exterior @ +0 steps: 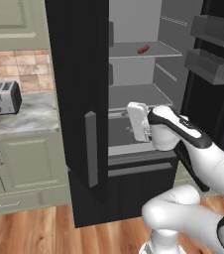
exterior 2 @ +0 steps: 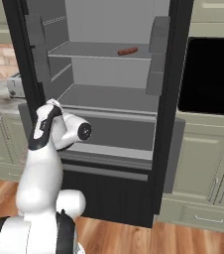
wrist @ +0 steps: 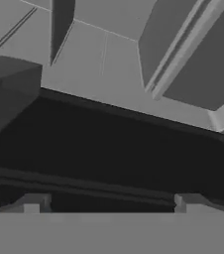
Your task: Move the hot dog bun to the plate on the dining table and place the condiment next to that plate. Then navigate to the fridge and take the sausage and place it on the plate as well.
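Note:
The black fridge (exterior: 79, 74) stands open in front of me, with a pale grey inside. The small reddish-brown sausage (exterior: 143, 49) lies alone on the upper shelf (exterior 2: 104, 49), towards its front; from the right base it is the sausage (exterior 2: 128, 51). My gripper (wrist: 111, 203) is open, its two tips wide apart with nothing between them. The white hand (exterior: 138, 121) hovers low at the fridge's front, near the lower shelf and well below the sausage. The hot dog bun, plate, condiment and dining table are out of view.
The fridge's left door (exterior: 91, 149) juts out just left of the hand, and door bins (exterior: 210, 64) hang on the right door. A toaster (exterior: 5, 96) sits on the marble counter (exterior: 29, 121). A black oven (exterior 2: 208, 74) is set in the cabinets.

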Motion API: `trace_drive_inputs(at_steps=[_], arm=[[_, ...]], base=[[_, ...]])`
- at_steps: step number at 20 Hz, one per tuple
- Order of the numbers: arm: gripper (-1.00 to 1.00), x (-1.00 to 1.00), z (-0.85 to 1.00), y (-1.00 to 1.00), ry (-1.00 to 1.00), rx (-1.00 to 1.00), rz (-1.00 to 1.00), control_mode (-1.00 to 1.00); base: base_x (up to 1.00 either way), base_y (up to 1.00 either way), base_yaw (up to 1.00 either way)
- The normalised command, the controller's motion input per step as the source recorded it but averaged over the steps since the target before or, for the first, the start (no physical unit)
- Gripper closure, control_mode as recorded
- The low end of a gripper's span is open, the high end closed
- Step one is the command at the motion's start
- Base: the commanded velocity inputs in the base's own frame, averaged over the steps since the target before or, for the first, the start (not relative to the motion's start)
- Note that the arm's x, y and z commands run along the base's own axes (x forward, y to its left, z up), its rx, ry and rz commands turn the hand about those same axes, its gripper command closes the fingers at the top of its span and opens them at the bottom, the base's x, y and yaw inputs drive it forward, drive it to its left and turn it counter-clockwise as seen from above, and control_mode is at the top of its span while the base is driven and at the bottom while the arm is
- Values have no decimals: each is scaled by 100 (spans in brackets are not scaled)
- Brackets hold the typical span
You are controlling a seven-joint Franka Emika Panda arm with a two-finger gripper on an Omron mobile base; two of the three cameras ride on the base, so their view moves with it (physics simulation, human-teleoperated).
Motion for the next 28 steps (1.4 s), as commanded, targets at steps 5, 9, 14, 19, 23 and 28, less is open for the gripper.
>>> trace_drive_inputs(at_steps=[5, 9, 14, 19, 23, 28], arm=[[-100, 54, 0, 23, 22, 30, 22, -100], [-100, 37, 0, 52, 20, 22, 22, -100], [-100, 7, 0, 68, 17, 11, 22, -100], [-100, -2, 0, 77, 11, 5, 22, -100], [-100, -19, 0, 81, 2, 0, 21, -100], [-100, -19, 0, 89, 0, 0, 18, -100]], base=[[0, 0, 0], [0, 0, 0], [0, 0, 0], [0, 0, 0], [0, 0, 0], [0, 0, 0]])
